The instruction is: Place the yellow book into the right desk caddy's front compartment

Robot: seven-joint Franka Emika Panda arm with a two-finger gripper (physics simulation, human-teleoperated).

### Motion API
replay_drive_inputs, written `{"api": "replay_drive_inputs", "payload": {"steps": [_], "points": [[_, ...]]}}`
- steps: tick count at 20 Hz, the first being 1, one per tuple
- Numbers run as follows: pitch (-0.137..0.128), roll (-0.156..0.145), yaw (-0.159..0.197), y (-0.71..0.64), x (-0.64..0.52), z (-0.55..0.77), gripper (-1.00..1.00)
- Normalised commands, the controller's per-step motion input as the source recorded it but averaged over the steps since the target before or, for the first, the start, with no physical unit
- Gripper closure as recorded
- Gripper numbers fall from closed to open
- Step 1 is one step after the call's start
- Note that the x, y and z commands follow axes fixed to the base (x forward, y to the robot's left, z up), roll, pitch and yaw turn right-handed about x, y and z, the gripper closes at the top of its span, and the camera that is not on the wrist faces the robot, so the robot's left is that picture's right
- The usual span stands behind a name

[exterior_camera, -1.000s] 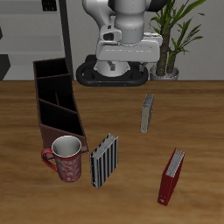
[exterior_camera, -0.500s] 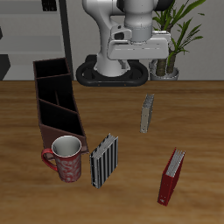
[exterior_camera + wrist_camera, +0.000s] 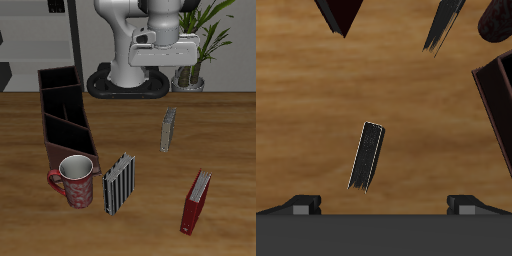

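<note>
The yellow book [image 3: 168,130] stands upright on its edge near the middle of the table; it also shows in the wrist view [image 3: 367,155]. The right desk caddy [image 3: 65,116] is a long dark maroon box with dividers, and one end of it shows in the wrist view [image 3: 496,95]. My gripper [image 3: 166,58] hangs high above the table, farther back than the book, open and empty. Both fingertips [image 3: 301,205] show wide apart in the wrist view, with the book between and ahead of them.
A red mug [image 3: 76,182] stands at the caddy's front end. A black-and-white striped book [image 3: 119,184] stands beside the mug. A red book [image 3: 196,202] stands near the table's front edge. A potted plant [image 3: 200,40] is behind the table.
My gripper has moved sideways, away from the caddy's side, to a spot above and behind the yellow book. Nothing on the table has moved.
</note>
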Motion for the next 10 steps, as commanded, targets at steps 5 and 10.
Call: {"api": "replay_drive_inputs", "payload": {"steps": [5, 10], "points": [[-0.024, 0.004, -0.019, 0.19, -0.03, -0.02, -1.00], [-0.024, 0.012, -0.033, 0.08, 0.01, -0.07, -1.00]]}}
